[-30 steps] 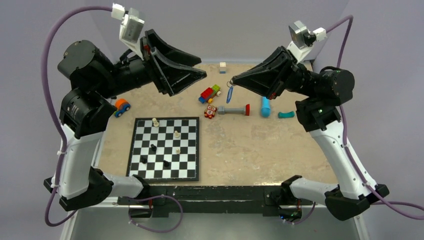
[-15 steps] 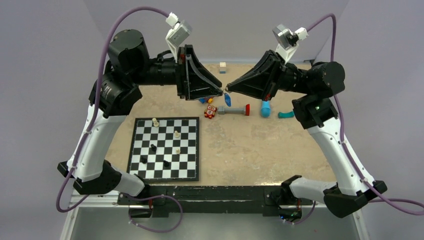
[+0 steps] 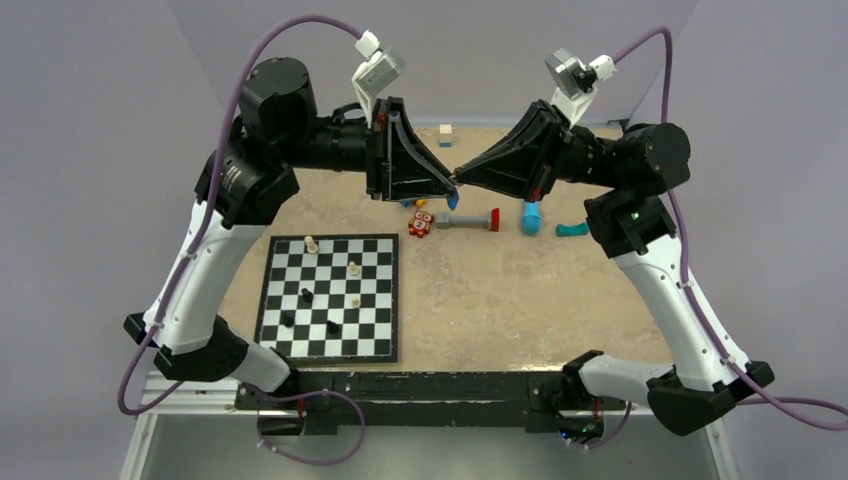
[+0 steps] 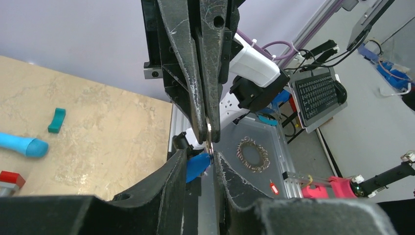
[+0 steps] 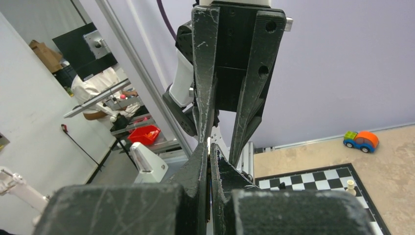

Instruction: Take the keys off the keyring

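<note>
Top camera: left hand (image 3: 449,184) and right hand (image 3: 461,181) meet tip to tip above the bench (image 3: 520,300). Left wrist: right hand clenched on the keyring (image 4: 209,137), its blue tag (image 4: 196,166) dangling between the left's parted, unclenched fingers (image 4: 166,181). Right wrist: keys cannot be told apart. Seizing the tag alone could tear the ring free.

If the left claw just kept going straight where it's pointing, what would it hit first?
Most likely the keyring, hanging right at the fingertips of the left gripper, then the tips of the right gripper pinching it, nose to nose. Depth is hard to judge.
</note>
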